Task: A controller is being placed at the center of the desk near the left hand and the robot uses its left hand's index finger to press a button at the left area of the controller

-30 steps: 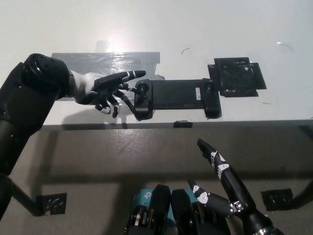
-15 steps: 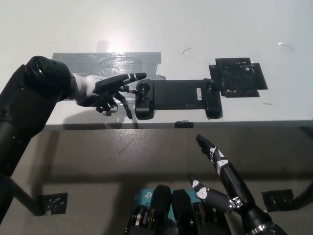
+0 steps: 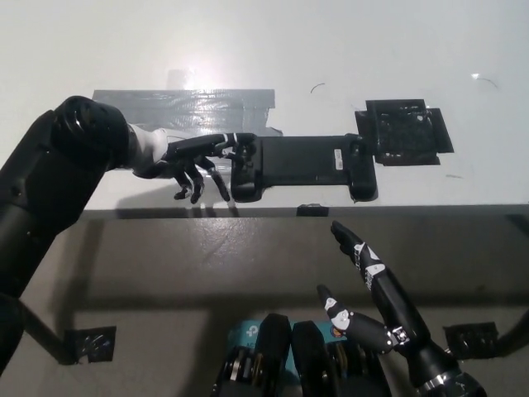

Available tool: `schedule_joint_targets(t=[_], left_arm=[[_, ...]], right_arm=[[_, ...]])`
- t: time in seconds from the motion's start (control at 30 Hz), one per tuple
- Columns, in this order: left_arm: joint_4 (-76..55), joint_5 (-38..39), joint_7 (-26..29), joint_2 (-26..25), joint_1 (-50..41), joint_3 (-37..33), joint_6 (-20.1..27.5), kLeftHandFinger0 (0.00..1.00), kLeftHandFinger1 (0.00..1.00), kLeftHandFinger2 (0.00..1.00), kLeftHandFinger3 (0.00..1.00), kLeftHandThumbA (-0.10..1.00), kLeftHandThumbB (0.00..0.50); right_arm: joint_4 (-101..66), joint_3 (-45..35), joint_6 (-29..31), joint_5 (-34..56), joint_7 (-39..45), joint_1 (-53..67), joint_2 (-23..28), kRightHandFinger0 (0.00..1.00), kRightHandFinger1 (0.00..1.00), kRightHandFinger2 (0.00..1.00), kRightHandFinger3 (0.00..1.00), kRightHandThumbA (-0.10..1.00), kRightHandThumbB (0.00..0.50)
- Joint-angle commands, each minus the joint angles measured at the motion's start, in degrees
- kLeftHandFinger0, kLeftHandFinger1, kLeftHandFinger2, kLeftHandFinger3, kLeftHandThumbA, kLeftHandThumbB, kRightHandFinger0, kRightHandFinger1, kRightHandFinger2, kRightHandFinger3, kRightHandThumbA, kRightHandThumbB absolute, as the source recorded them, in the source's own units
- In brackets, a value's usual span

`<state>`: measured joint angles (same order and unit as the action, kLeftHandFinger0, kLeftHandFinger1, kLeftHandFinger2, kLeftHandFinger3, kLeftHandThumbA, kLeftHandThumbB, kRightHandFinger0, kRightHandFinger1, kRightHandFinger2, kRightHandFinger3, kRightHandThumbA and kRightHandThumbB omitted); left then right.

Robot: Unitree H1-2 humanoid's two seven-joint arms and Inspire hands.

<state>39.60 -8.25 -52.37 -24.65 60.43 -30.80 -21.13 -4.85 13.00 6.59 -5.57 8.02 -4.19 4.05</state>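
Head view shows the controller [image 3: 299, 166] at frame centre on the bench [image 3: 331, 50]. Left robot hand [image 3: 194, 160], fingers spread and empty, touches its left end; a glancing press could shove it sideways. Right robot hand [image 3: 372, 302] rests open, lower right.

The controller [image 3: 297, 165] is plain black all over, apart from a tiny white label near its right end. It sits on a white desk [image 3: 372, 50]. There's a shiny silver-grey strip of tape [image 3: 186, 107] and a black square patch [image 3: 407, 131]. The left hand [image 3: 194, 157] looks dark with white bits; the right hand [image 3: 372, 306] is black with white markings.
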Motion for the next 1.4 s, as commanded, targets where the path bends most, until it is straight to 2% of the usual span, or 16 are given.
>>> schedule_joint_targets(t=[0.0, 0.03, 0.1, 0.17, 0.27, 0.37, 0.43, 0.57, 0.63, 0.73, 0.87, 1.03, 1.17, 1.23, 1.33, 1.37], left_arm=[[0.55, -6.43, -2.98, 0.01, -5.76, -6.91, -0.69, 0.13, 0.38, 0.75, 1.00, 1.00, 0.458], [0.42, -6.35, -3.27, -0.10, -6.02, -7.52, -0.68, 0.15, 0.38, 0.75, 1.00, 1.00, 0.458], [0.92, -6.61, -3.93, 0.05, -6.15, -9.04, -0.12, 0.00, 0.28, 0.63, 1.00, 1.00, 0.461], [1.56, -6.60, -3.72, 0.06, -5.72, -9.68, 0.42, 0.02, 0.31, 0.65, 1.00, 1.00, 0.486], [0.60, -5.32, -3.20, -0.41, -5.43, -8.55, -0.31, 0.13, 0.39, 0.70, 1.00, 1.00, 0.487], [-1.57, -3.97, -2.38, -1.02, -5.72, -6.60, -1.51, 0.26, 0.29, 0.64, 1.00, 1.00, 0.482], [-2.61, -1.87, -3.49, -1.38, -4.82, -4.68, -1.59, 0.00, 0.09, 0.44, 1.00, 1.00, 0.479], [-4.95, 1.13, -3.99, -1.82, -2.24, -0.20, -5.80, 0.00, 0.14, 0.52, 1.00, 1.00, 0.500], [-5.63, 3.47, -5.51, -2.25, -0.84, 2.87, -5.80, 0.00, 0.13, 0.55, 1.00, 1.00, 0.459], [-8.57, 5.88, -7.48, -3.46, 1.62, 6.15, -5.80, 0.00, 0.03, 0.43, 1.00, 1.00, 0.469], [-13.61, 8.81, -7.59, -4.97, 2.39, 10.31, -5.80, 0.00, 0.08, 0.40, 1.00, 1.00, 0.500], [-21.36, 15.91, -6.88, -6.74, 0.86, 13.56, -5.80, 0.00, 0.00, 0.26, 1.00, 1.00, 0.500], [-31.89, 16.69, -2.77, -6.94, -5.71, 15.96, -5.80, 0.12, 0.12, 0.37, 1.00, 1.00, 0.462], [-39.17, 15.76, 1.61, -5.36, -12.11, 18.63, -5.80, 0.31, 0.19, 0.36, 1.00, 1.00, 0.409], [-46.87, 14.29, 6.90, -1.33, -21.86, 22.35, -5.31, 0.90, 0.72, 0.73, 1.00, 1.00, 0.343], [-49.10, 13.58, 9.22, 0.86, -26.00, 23.70, -4.29, 1.00, 0.92, 0.93, 1.00, 1.00, 0.328]], right_arm=[[-1.03, -0.44, 0.29, -0.53, -0.26, -1.19, -0.59, 1.00, 1.00, 1.00, 1.00, 0.51, 0.244], [-1.01, -0.42, 0.36, -0.57, -0.28, -1.15, -0.61, 1.00, 1.00, 1.00, 1.00, 0.51, 0.245], [-1.01, -0.48, 0.34, -0.60, -0.33, -1.24, -0.60, 1.00, 1.00, 1.00, 1.00, 0.51, 0.252], [-1.01, -0.56, 0.34, -0.45, -0.30, -1.32, -0.58, 1.00, 1.00, 1.00, 1.00, 0.51, 0.250], [-0.95, -0.59, 0.33, -0.26, -0.26, -1.46, -0.65, 1.00, 1.00, 1.00, 1.00, 0.49, 0.246], [-0.98, -0.47, 0.10, -0.62, -0.39, -1.43, -0.77, 1.00, 1.00, 1.00, 1.00, 0.49, 0.246], [-1.06, -0.68, 0.12, -0.40, -0.42, -1.34, -0.68, 1.00, 1.00, 1.00, 1.00, 0.49, 0.249], [-0.79, -0.77, 0.27, -0.20, -0.44, -1.46, -0.77, 1.00, 1.00, 1.00, 1.00, 0.48, 0.252], [-0.81, -0.70, 0.25, -0.14, -0.23, -1.50, -0.66, 1.00, 1.00, 1.00, 1.00, 0.48, 0.240], [-0.81, -0.69, 0.22, -0.26, -0.30, -1.35, -0.64, 1.00, 1.00, 1.00, 1.00, 0.48, 0.239], [-0.96, -0.68, 0.16, -0.12, -0.29, -1.14, -0.73, 1.00, 1.00, 1.00, 1.00, 0.47, 0.237], [-0.30, -0.86, 0.64, 0.62, -0.18, -1.16, -0.87, 1.00, 1.00, 1.00, 1.00, 0.44, 0.240], [-0.57, -0.91, 0.01, 0.81, -0.06, -1.13, -0.92, 1.00, 1.00, 1.00, 1.00, 0.43, 0.246], [-0.65, -0.81, 0.22, 0.74, -0.09, -0.92, -0.97, 1.00, 1.00, 1.00, 1.00, 0.42, 0.245], [-0.69, -0.79, 0.17, 0.68, 0.16, -0.88, -0.58, 1.00, 1.00, 1.00, 1.00, 0.44, 0.249], [-0.80, -0.75, 0.16, 0.80, 0.35, -0.65, -0.41, 1.00, 1.00, 1.00, 1.00, 0.44, 0.249]])
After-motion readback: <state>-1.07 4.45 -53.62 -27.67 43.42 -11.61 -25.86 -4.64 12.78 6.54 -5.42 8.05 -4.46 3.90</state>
